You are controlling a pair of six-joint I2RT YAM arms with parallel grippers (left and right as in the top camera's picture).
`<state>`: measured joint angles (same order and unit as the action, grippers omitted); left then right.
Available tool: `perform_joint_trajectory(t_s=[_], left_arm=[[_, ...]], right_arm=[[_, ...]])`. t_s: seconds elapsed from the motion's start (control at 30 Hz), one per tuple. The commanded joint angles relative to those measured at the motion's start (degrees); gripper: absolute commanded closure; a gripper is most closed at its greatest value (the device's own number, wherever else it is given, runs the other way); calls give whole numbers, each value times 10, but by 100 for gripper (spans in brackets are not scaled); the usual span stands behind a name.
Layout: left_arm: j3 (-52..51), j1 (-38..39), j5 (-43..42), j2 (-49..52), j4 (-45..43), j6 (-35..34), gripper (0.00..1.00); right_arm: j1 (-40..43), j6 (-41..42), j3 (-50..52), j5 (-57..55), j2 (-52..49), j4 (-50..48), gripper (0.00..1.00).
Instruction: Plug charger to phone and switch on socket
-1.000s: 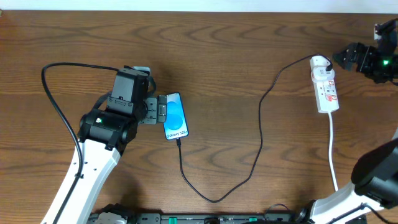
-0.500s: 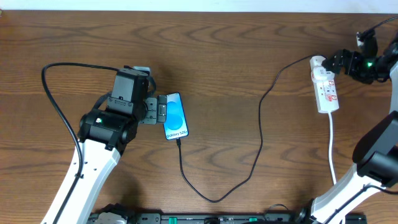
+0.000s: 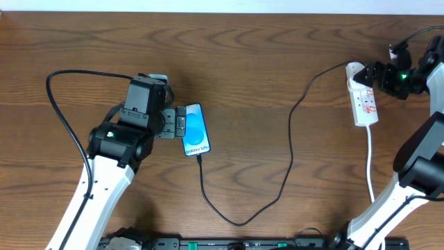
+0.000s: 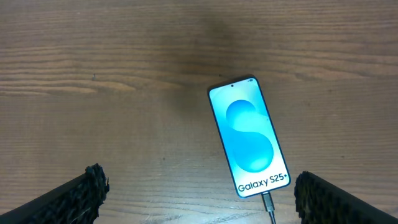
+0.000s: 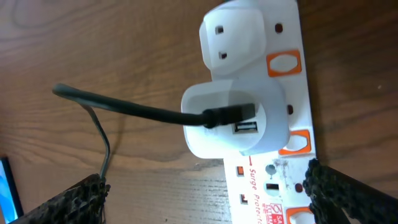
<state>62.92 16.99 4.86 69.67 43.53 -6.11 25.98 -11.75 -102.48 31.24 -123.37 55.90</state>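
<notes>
The phone (image 3: 195, 129) lies face up with its blue screen lit; in the left wrist view (image 4: 249, 142) it sits between my fingers, nearer the right one. The charger cable (image 3: 290, 139) has its tip in the phone's bottom end (image 4: 267, 200). It loops across the table to a white adapter (image 5: 233, 121) on the socket strip (image 3: 363, 97). My left gripper (image 3: 176, 124) (image 4: 199, 190) is open and empty, just left of the phone. My right gripper (image 3: 379, 72) (image 5: 205, 183) is open and empty, by the strip's far end, beside the adapter. Orange switches (image 5: 283, 62) show on the strip.
The strip's thick white cord (image 3: 371, 167) runs toward the front edge at the right. The left arm's own black cable (image 3: 59, 97) arcs over the table at far left. The charger's slack loop (image 3: 239, 222) lies near the front edge.
My right gripper has moved left, from off the strip's right side to close against its far end. The left arm, phone and cable have not moved.
</notes>
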Motion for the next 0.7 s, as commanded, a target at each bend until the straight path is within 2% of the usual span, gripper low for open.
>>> perform_joint_trajectory(t_s=[0.0, 0.67], left_arm=[[0, 1, 8, 0, 2, 5, 2], [0, 1, 7, 0, 2, 5, 2]], right_arm=[[-2, -12, -6, 2, -6, -7, 1], [-22, -11, 15, 2, -6, -39, 1]])
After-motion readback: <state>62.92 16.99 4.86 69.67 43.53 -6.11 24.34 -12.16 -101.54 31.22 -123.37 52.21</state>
